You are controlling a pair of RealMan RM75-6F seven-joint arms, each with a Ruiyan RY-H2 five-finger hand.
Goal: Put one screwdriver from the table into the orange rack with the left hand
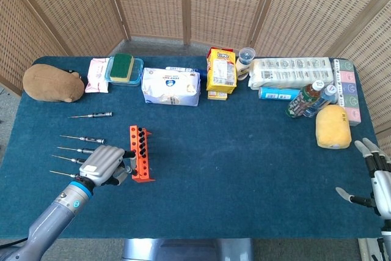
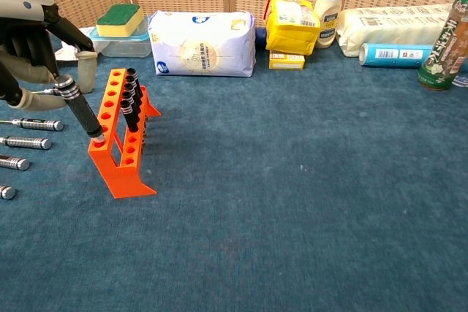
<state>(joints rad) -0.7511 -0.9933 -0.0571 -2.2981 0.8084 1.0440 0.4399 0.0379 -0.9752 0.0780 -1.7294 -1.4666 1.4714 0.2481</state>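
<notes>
The orange rack (image 2: 121, 153) stands on the blue cloth, with several black-handled screwdrivers (image 2: 130, 101) upright in its right row. My left hand (image 2: 33, 43) grips the top of a black-handled screwdriver (image 2: 82, 112). It leans left, its lower end sunk in a hole near the front of the rack's left row. In the head view the left hand (image 1: 104, 164) sits against the rack (image 1: 140, 154) on its left side and partly hides the held tool. My right hand (image 1: 376, 178) rests with fingers spread at the table's right edge, holding nothing.
Several loose screwdrivers (image 1: 78, 149) lie left of the rack, one more (image 1: 91, 115) further back. Along the far edge stand a brown pouch (image 1: 52, 82), a sponge box (image 1: 124, 68), a white pack (image 1: 171, 86), a yellow bag (image 1: 221, 70) and bottles (image 1: 308, 99).
</notes>
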